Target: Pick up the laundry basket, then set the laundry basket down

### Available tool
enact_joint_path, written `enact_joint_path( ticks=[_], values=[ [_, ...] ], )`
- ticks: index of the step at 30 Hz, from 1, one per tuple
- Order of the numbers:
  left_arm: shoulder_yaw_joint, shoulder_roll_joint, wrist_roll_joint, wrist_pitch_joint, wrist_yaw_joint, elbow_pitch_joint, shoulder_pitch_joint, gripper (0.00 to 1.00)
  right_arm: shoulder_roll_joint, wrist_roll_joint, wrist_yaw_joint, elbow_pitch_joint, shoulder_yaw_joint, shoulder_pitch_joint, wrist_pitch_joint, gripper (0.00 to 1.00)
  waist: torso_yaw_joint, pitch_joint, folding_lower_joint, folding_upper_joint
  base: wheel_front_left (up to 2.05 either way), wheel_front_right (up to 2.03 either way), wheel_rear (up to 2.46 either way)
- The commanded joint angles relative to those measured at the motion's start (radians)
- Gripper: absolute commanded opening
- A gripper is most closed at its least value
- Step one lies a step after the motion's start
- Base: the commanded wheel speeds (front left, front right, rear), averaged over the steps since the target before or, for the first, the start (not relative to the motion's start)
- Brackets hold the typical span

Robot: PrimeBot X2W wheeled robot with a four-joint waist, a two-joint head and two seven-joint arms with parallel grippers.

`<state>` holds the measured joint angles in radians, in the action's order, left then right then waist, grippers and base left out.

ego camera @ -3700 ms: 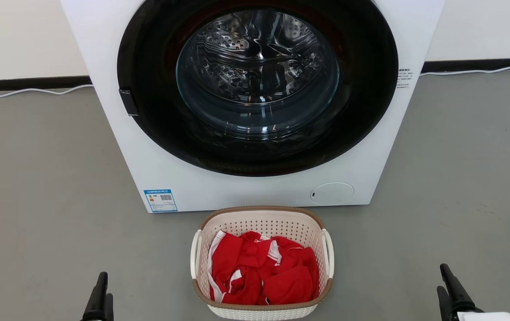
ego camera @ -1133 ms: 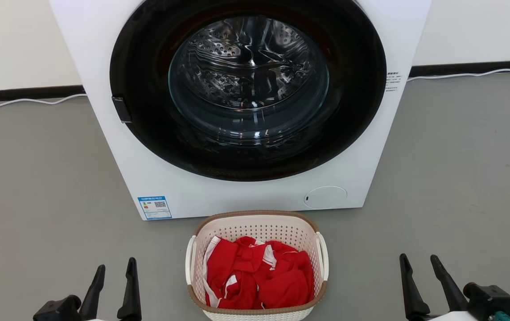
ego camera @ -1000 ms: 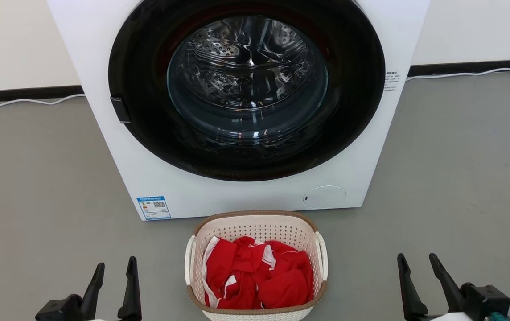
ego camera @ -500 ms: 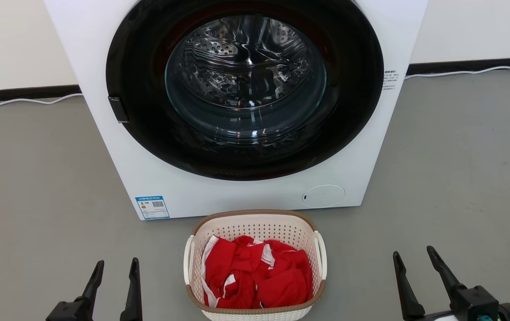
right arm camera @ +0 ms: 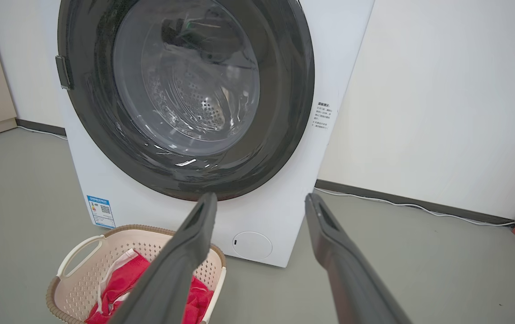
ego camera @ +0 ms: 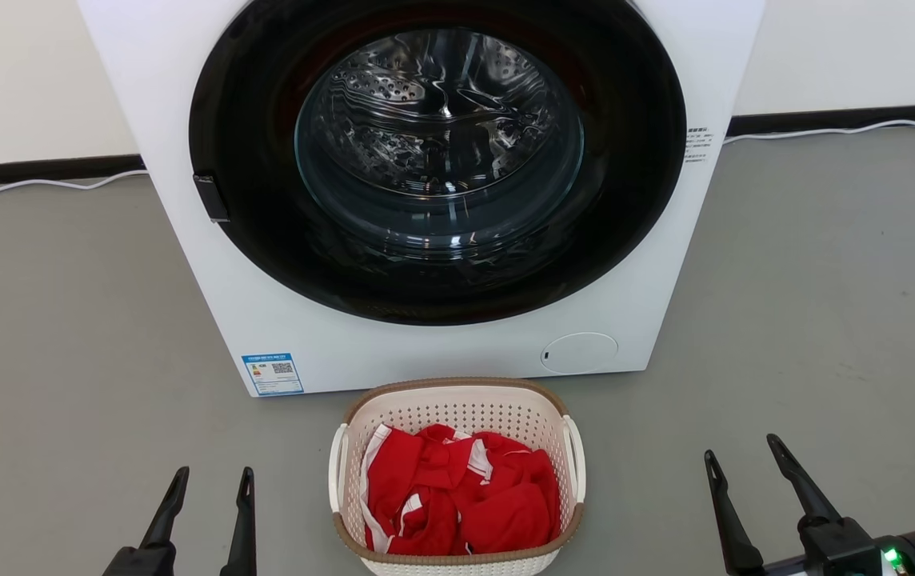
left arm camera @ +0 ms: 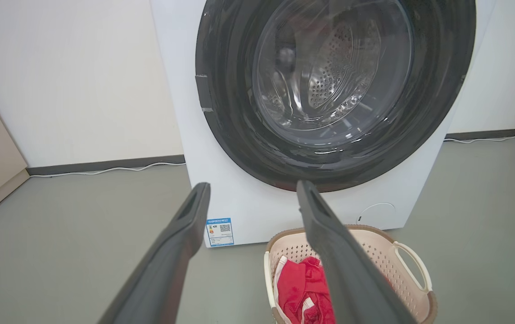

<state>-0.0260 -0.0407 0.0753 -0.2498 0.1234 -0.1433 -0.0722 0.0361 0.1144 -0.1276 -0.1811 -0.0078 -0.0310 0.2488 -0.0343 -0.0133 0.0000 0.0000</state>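
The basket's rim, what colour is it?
Brown, woven-looking, on the cream laundry basket; best in the head view.

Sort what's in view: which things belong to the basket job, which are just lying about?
Job: cream-white perforated plastic laundry basket with brown rim; open left gripper; open right gripper.
Bystanders: white front-loading washing machine; red-and-white cloth inside the basket; white cable by the wall.

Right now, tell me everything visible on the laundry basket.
The laundry basket is small, rounded-rectangular, cream-white perforated plastic by its look, with a brown woven-look rim and a white loop handle on each side. It stands upright on the grey floor, close in front of the washing machine; contact between them cannot be told. Crumpled red cloth with white trim lies inside. Nothing else touches it.
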Motion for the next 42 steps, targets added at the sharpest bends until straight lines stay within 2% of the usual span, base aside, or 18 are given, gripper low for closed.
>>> enact_joint_path(
  ticks=[1, 10, 18, 42],
  values=[
    [0.034, -0.01, -0.006, -0.012, 0.006, 0.026, 0.017, 1.0, 0.014, 0.003, -0.003, 0.027, 0.019, 0.012, 0.013, 1.0, 0.0, -0.001, 0.0, 0.0, 0.0, 0.0, 0.0],
    [0.035, -0.01, 0.003, -0.012, 0.006, 0.027, 0.014, 1.0, 0.014, -0.007, -0.003, 0.024, 0.017, 0.012, 0.013, 1.0, -0.004, -0.003, 0.0, 0.0, 0.0, 0.0, 0.0],
    [0.036, -0.01, 0.011, -0.012, 0.007, 0.023, 0.014, 1.0, 0.014, -0.072, -0.003, 0.003, 0.006, 0.009, 0.013, 1.0, -0.007, -0.005, 0.0, 0.0, 0.0, 0.0, 0.0],
    [0.037, -0.01, 0.019, -0.012, 0.007, 0.027, 0.008, 1.0, 0.014, -0.099, -0.003, -0.037, 0.011, 0.009, 0.013, 1.0, -0.007, 0.004, 0.0, 0.0, 0.0, 0.0, 0.0]
  ],
)
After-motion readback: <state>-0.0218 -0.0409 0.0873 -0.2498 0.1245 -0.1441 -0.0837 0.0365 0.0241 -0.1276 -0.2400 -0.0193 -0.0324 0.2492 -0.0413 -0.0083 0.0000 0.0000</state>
